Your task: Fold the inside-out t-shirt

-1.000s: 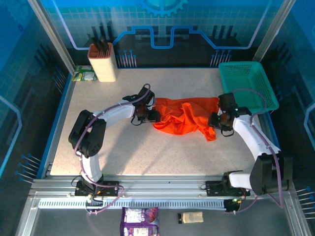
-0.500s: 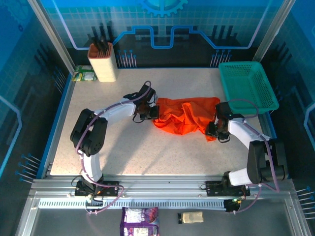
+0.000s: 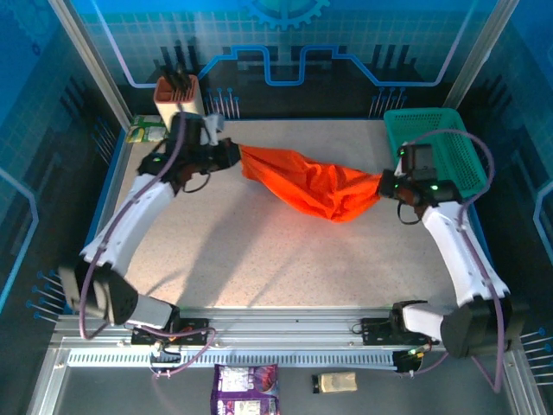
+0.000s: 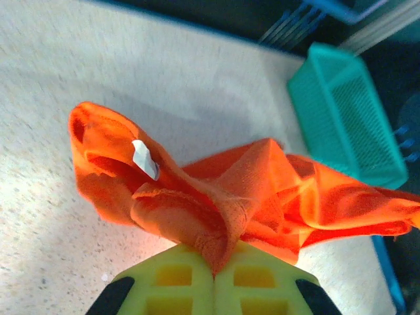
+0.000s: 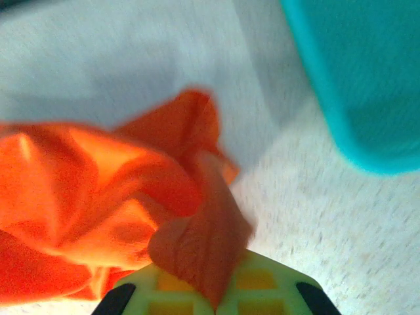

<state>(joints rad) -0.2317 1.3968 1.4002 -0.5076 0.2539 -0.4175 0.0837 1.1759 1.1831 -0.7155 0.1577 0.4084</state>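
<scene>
t-shirt (image 3: 311, 181) | long axis left-right (slack middle) | both jaws clamped on its ends

Both arms are stretched well out from their bases, wide apart. The left arm reaches long toward the back left corner, and the left claw (image 3: 232, 156) points right toward the middle. The right arm runs up the right side, wrist turned in, with the right claw (image 3: 387, 186) pointing left. On both claws the yellow-green fingers are squeezed tight together, each pinching an end of the t-shirt (image 3: 311, 183).
</scene>
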